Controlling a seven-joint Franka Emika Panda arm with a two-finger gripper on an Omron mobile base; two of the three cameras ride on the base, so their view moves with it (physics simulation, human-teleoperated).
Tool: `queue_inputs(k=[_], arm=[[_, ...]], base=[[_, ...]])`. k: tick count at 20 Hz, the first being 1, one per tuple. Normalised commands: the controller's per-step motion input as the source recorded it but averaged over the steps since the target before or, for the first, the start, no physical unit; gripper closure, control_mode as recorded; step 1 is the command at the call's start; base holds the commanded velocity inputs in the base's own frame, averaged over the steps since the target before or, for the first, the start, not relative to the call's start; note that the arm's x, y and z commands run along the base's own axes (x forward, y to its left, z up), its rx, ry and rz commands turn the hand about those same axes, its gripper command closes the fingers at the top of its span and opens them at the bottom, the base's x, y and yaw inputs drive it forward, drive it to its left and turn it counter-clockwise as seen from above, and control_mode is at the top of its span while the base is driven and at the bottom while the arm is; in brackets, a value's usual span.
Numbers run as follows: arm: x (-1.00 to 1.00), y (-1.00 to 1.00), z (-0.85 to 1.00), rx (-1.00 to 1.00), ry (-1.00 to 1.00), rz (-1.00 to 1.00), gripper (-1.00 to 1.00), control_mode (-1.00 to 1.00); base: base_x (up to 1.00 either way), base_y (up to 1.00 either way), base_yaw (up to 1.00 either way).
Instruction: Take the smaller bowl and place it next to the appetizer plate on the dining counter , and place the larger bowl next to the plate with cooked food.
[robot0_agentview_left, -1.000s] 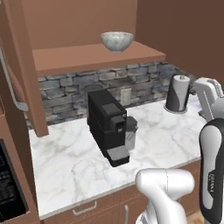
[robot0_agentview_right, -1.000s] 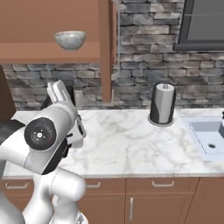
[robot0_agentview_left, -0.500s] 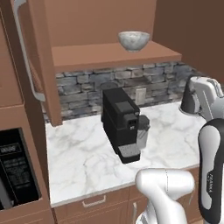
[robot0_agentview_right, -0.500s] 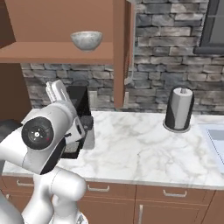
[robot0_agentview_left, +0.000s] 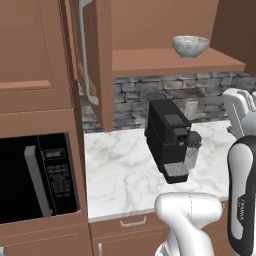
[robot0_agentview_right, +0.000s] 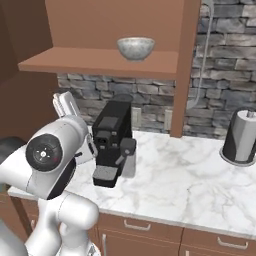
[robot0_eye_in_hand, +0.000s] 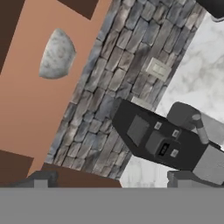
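smaller bowl (robot0_agentview_left: 190, 45) on shelf (robot0_agentview_left: 175, 61), microwave (robot0_agentview_left: 37, 177) left, paper towel holder (robot0_agentview_right: 241, 136) right

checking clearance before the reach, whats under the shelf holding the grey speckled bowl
Below the wooden shelf with the smaller bowl stands a black coffee machine on the marble counter, against a stone backsplash. The machine covers the wall directly behind it.

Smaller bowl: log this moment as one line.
smaller bowl: on wooden shelf, untouched | tool: open, empty, apart from bowl | coffee machine: on counter below
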Motion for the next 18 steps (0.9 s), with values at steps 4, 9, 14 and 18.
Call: queue_inputs(k=[4, 9, 14, 18], arm=[[0.00, 0.00, 0.00, 0.00, 0.00, 0.00, -1.00, 1.00], [0.00, 0.00, 0.00, 0.00, 0.00, 0.00, -1.00, 1.00], [0.25, 0.03, 0.01, 0.00, 0.00, -0.09, -1.00, -1.00], [0.31, -0.02, 0.45, 0.00, 0.01, -0.20, -1.00, -1.00]], base=[[0.57, 0.59, 0.29], [0.19, 0.12, 0.08], [0.05, 0.00, -0.01], [0.00, 0.00, 0.00]])
